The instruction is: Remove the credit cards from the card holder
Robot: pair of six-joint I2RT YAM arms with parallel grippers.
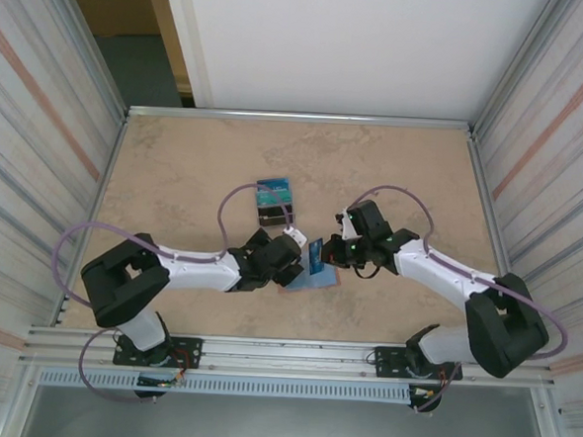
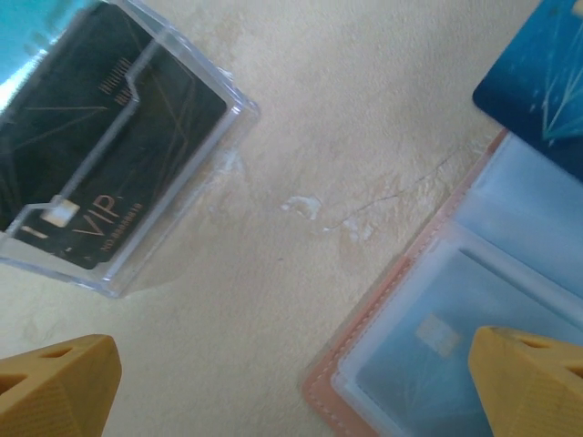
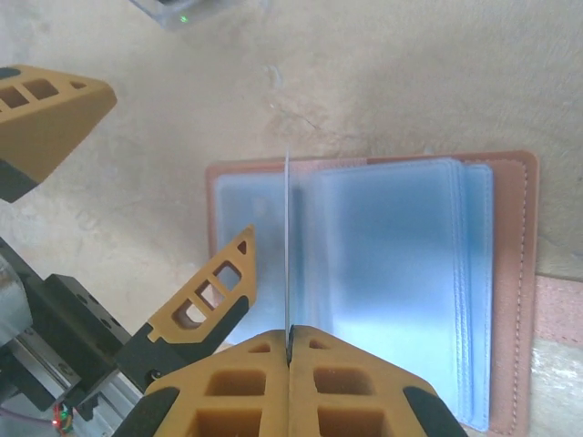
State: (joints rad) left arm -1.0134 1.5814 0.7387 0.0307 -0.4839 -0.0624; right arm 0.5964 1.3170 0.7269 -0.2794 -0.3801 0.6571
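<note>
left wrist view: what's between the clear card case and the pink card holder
Bare tabletop with pale scuffs separates the clear case and the card holder in the left wrist view.

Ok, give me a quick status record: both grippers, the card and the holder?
right gripper: shut on blue credit card, card on edge over the card holder
left gripper: open, empty, one finger over the card holder
card holder: open flat on table
clear case: apart from card holder, black VIP card inside
</note>
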